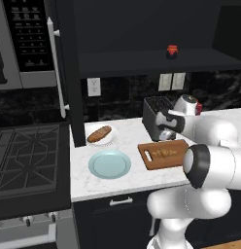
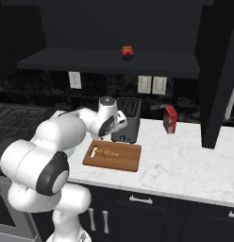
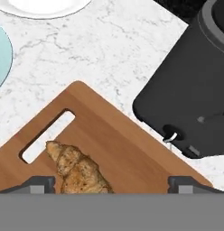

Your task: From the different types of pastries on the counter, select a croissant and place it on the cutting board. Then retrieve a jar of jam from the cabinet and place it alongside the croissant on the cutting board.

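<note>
- Gripper point(image 3: 112, 182) hangs just above the cutting board point(image 3: 132, 153), jaws spread wide, holding nothing; the two finger tips point(image 3: 39, 184) stand well apart either side of the croissant.
- Croissant point(image 3: 77, 171) lies flat on the board, near the slot handle end, free of the fingers. Looks like the first half of the task is done.
- Step in hand, as I judge it: let go cleanly and pull away. Best done by lifting straight up with the jaws wide, so neither finger drags the pastry off the board.
- Leave the bare part of the board beside the croissant free; the jar has to land there.
- Toaster point(image 3: 190, 90) sits just beside the board's far edge, so any sideways swing toward it risks a knock. Go up first, then across.
- Further along the surface point(image 1: 137, 177): a pale blue plate point(image 1: 110, 164), nothing on it.
- Behind that, a white plate point(image 1: 109, 140) carrying the long reddish-brown roll point(image 1: 99, 133); leave it alone.
- Red box point(image 2: 170, 119) stands on the surface to the right of the toaster; not the jar.
- Farthest and highest: jar of jam point(image 2: 127, 52) sits upright on the open shelf of the cabinet point(image 2: 109, 64), alone there, well above the toaster.
- Reaching it calls for a high approach, with the shelf's front edge to clear.
</note>
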Tool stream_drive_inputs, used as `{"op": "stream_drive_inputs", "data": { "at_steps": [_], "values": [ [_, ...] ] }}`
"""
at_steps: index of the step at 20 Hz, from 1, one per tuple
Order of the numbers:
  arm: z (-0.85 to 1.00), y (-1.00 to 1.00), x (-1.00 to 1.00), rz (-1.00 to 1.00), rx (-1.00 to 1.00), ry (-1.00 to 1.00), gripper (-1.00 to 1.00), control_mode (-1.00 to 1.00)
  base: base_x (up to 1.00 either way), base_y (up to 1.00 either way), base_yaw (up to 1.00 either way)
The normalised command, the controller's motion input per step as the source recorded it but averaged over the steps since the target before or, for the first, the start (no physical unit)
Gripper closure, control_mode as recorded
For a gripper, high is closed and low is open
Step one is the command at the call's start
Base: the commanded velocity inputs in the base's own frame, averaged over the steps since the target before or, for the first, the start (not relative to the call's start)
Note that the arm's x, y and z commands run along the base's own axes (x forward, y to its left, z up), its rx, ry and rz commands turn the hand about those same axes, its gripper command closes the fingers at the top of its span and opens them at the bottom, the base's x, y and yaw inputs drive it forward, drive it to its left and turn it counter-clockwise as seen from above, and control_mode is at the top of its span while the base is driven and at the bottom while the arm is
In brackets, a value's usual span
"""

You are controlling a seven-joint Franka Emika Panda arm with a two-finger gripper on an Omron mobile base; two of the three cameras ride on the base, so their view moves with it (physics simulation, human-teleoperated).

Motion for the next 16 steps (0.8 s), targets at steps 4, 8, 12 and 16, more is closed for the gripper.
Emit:
{"op": "stream_drive_inputs", "data": {
  "at_steps": [4,8,12,16],
  "values": [
    [0.95,-0.27,-0.06,-0.32,-0.04,-0.03,-1.00,-1.00,0.00,0.00,0.00],
    [0.91,-0.50,-0.19,-0.34,0.00,0.00,-1.00,-1.00,0.00,0.00,0.00],
    [0.96,-0.49,-0.02,-0.35,0.00,0.00,-1.00,-1.00,0.00,0.00,0.00],
    [0.93,-0.48,0.00,-0.34,0.01,0.00,-1.00,-1.00,0.00,0.00,0.00]
  ]
}}
